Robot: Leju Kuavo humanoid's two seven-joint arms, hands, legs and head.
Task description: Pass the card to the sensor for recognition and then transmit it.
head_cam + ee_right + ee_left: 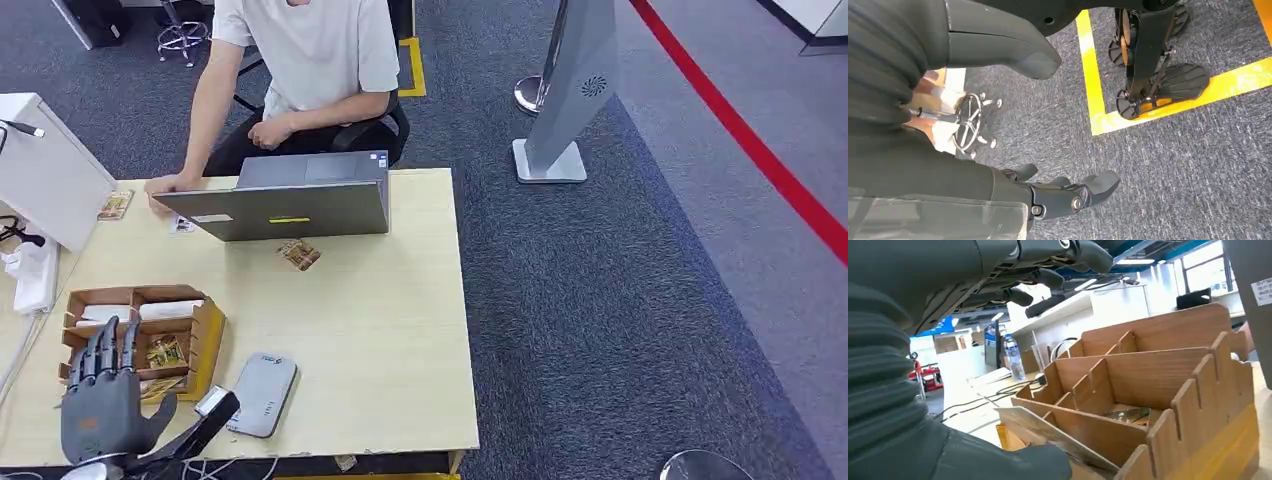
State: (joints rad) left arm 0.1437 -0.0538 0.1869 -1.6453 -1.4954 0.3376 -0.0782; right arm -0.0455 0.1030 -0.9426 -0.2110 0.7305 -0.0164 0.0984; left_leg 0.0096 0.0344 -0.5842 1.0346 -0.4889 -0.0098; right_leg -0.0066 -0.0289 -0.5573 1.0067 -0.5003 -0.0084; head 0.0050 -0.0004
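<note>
Table (400,330): stood before the robot, a seated person (300,60) behind its far edge.
Laptop (285,205): at the table's far side, before the person.
Loose card (299,254): just before the laptop.
Divided wooden box (140,335): near left, cards in its compartments.
Card sensor (262,393): just right of the box.
Left hand (100,400): over the box's near edge.

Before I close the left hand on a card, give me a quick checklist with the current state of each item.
1. Left hand over the wooden card box: ok, fingers spread above it.
2. Left hand empty: ok, it grips nothing.
3. Card available in the box: ok, one lies in a compartment.
4. Grey sensor within reach on the table: ok, just beside the box.
5. Right hand free: ok, fingers apart, hanging over carpet.
6. Person clear of the box: ok, hand rests by the laptop.
</note>
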